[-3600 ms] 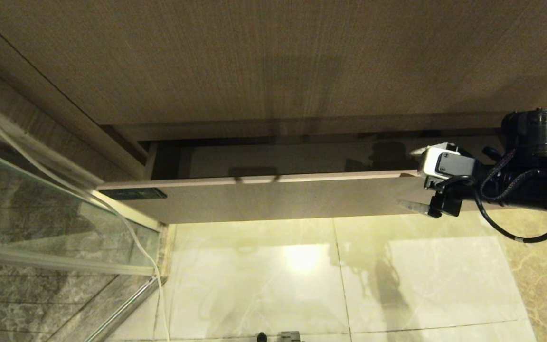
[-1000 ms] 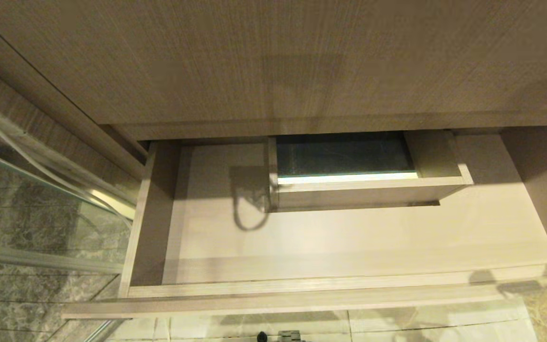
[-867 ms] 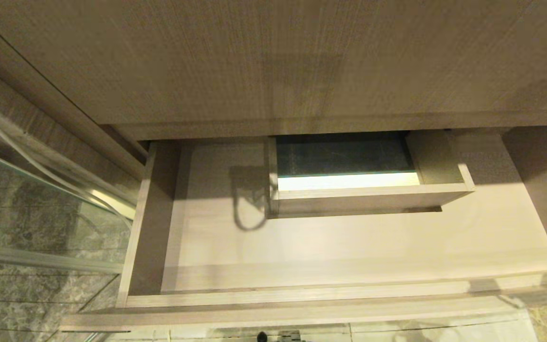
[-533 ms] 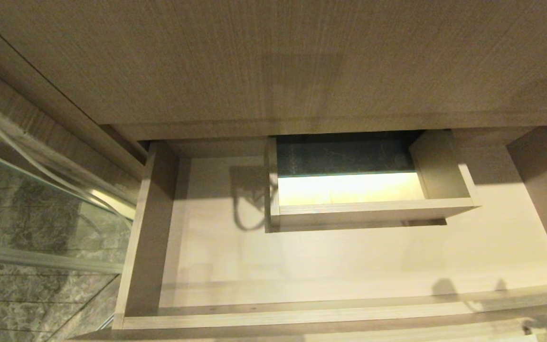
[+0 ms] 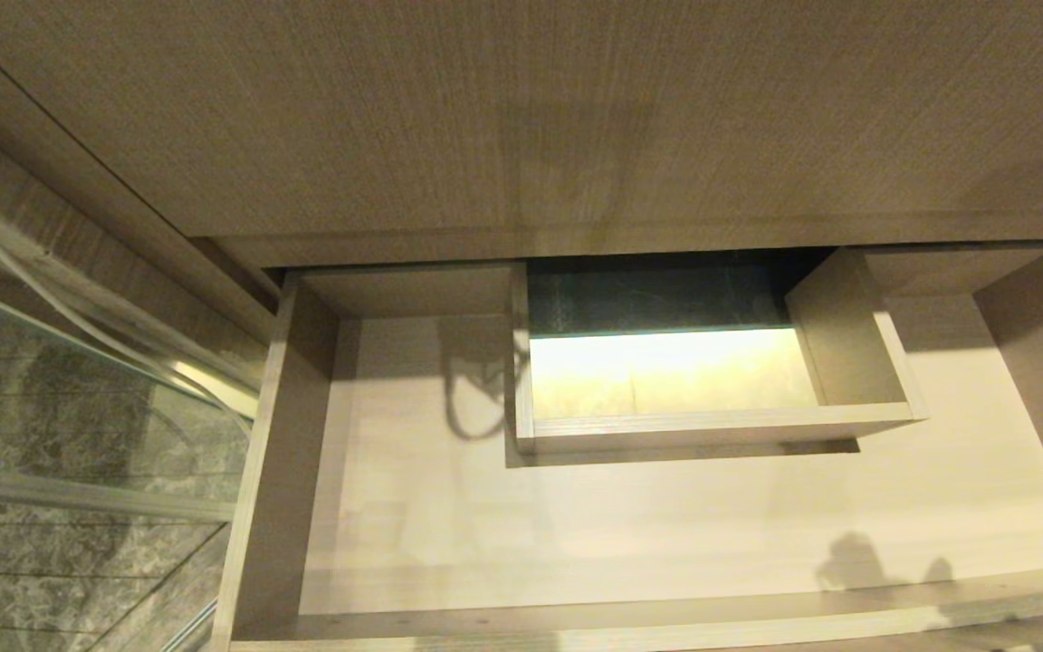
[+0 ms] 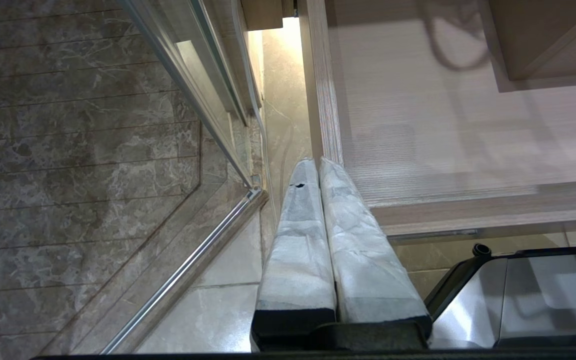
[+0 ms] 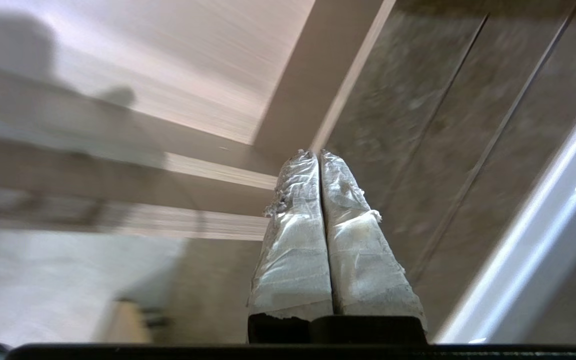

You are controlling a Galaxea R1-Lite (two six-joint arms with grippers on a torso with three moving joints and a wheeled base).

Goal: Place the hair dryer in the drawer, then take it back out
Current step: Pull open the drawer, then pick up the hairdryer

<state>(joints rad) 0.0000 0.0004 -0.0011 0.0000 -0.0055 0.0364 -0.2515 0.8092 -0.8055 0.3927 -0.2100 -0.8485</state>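
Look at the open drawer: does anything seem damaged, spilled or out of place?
Nothing stands out. The drawer is pulled open, bare inside, its boxed cut-out sitting square. No hair dryer is in view.

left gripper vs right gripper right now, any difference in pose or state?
The left gripper hangs off the left front corner of the open light-brown wood-grain drawer, beside the glass shower panel; the right gripper points at the drawer's right front corner. Neither shows in the head view. Both are shut, pale wrapped fingers pressed together, holding nothing.
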